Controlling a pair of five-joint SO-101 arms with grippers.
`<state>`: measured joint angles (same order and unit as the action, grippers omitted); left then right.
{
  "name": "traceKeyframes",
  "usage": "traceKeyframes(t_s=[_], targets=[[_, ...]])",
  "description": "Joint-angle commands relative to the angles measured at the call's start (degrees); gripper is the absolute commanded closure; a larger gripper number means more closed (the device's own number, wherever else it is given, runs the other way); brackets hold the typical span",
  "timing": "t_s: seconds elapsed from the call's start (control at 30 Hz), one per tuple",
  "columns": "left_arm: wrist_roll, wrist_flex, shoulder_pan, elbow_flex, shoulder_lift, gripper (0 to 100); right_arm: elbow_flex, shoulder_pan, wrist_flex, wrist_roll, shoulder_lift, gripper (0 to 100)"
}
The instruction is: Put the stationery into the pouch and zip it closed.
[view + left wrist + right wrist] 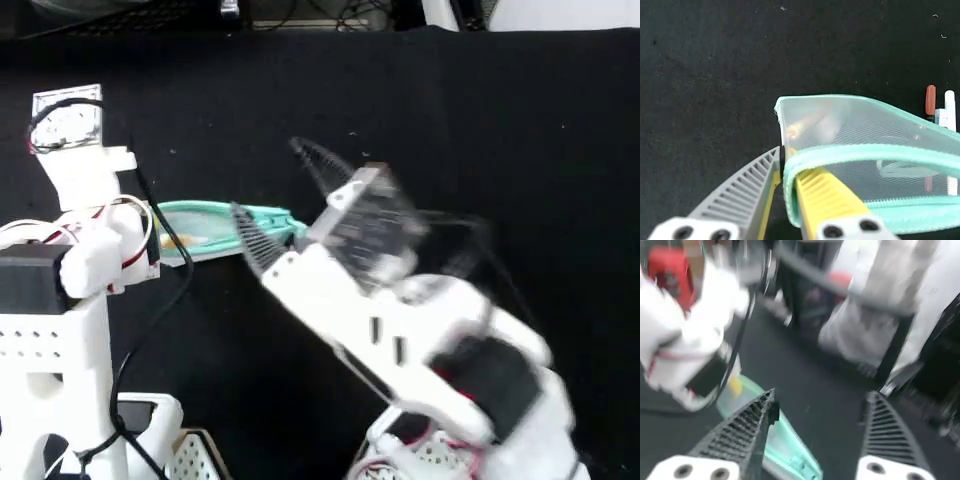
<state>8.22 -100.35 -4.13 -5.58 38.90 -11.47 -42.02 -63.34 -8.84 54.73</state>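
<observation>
The pouch (865, 130) is clear mesh with teal trim and zipper, and my left gripper holds it up off the black table. My left gripper (787, 165) is shut on the pouch's open edge, with the yellow finger (820, 192) inside and the grey finger (747, 187) outside. Past the pouch lie a red-capped marker (930, 100) and a white pen (949, 107). In the high view the pouch (215, 222) runs from the left arm (90, 250) toward my right gripper (285, 200). That gripper hangs open above the pouch's end (787, 447), holding nothing.
The black cloth covers the whole table (480, 130). The right arm's white body (440, 350) fills the front right of the high view. A black cable (160, 300) hangs off the left arm. Chair legs and room clutter (880, 315) stand beyond the table.
</observation>
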Motion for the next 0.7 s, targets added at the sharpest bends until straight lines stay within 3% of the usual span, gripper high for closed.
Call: traceKeyframes(t_s=[0.0,0.1,0.23,0.4,0.53,0.67], targets=[[0.26,-0.35,-0.75,-0.40,-0.18,97,5.32,7.65,-1.32,0.53,0.04,86.4],[0.26,-0.35,-0.57,-0.40,-0.18,97,-0.75,19.96,-3.78,0.97,-0.48,91.1],[0.26,-0.35,-0.40,-0.40,-0.18,97,-19.38,31.21,0.35,0.97,-4.00,86.2],[0.26,-0.35,-0.31,-0.40,-0.18,97,-35.91,32.88,16.88,0.53,-15.78,82.2],[0.18,-0.35,-0.75,-0.40,-0.18,97,-34.33,32.88,26.46,0.97,-28.44,82.2],[0.18,-0.35,-0.66,-0.31,-0.18,97,-26.42,32.26,26.99,3.52,-43.91,82.2]])
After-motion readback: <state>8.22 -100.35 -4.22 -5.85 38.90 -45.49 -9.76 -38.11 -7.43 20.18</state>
